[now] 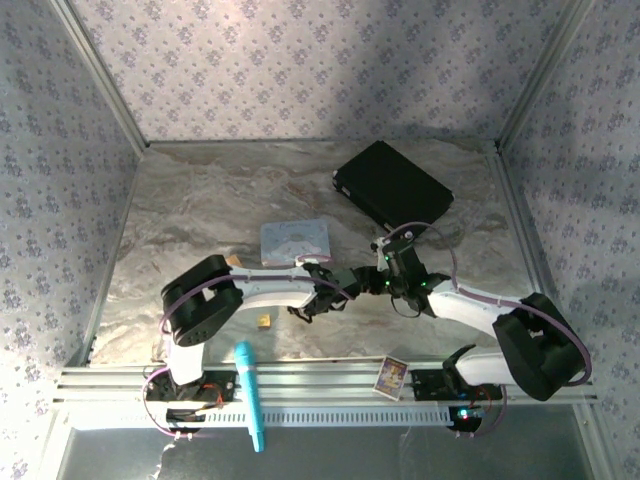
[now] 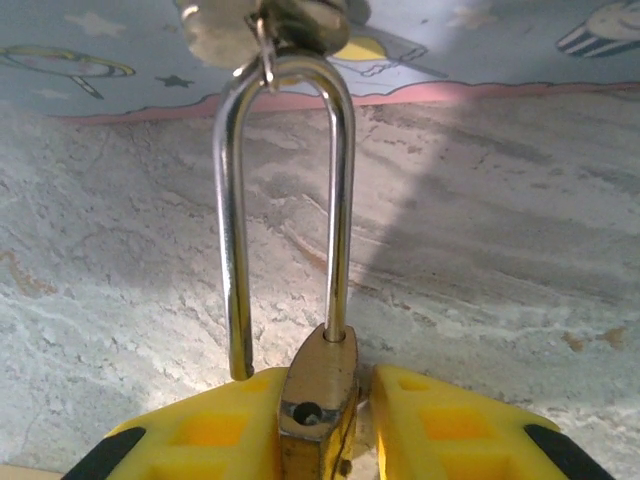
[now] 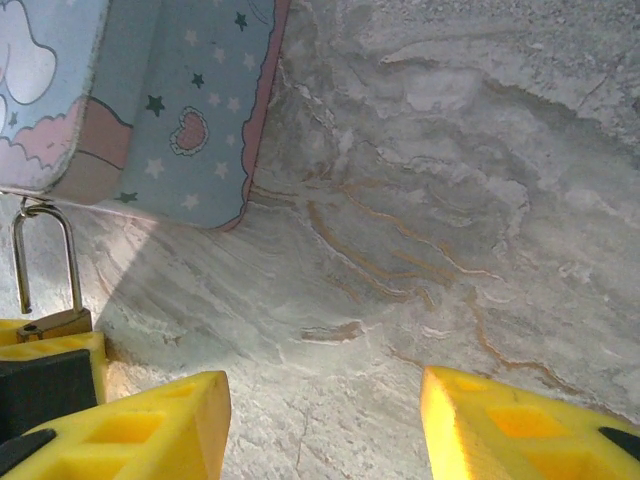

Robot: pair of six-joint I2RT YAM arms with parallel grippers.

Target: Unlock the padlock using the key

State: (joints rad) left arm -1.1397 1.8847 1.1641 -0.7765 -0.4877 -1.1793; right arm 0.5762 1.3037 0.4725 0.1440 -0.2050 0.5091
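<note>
Two yellow fingers [image 2: 200, 430] of the left gripper [image 2: 320, 435] pinch the padlock [image 2: 320, 400] by its brass body. The shackle [image 2: 285, 200] points ahead toward the pastel tin box [image 3: 170, 110]. I judge the hold is meant to steady the lock and leave its top free for the other arm to work on. The lock sits just off the marbled table [image 2: 500, 250], near the tin's edge, about mid-table where the two arms meet in the overhead view. Its body shows edge-on, narrow and golden, with a dark hole in its top face. One leg of the silvery U runs down into the body, while the other ends free beside it, out of that hole, so the shackle looks to me already sprung. At the bend of the U, with a small ring, sits what I take for the tin's clasp: pale round metal, cut off by the frame's edge, so I cannot be sure of it. The right gripper [image 3: 325, 420] stands spread wide with nothing between its pads. It faces the table just beside the lock, seemingly placed to reach in for the key or shackle.
</note>
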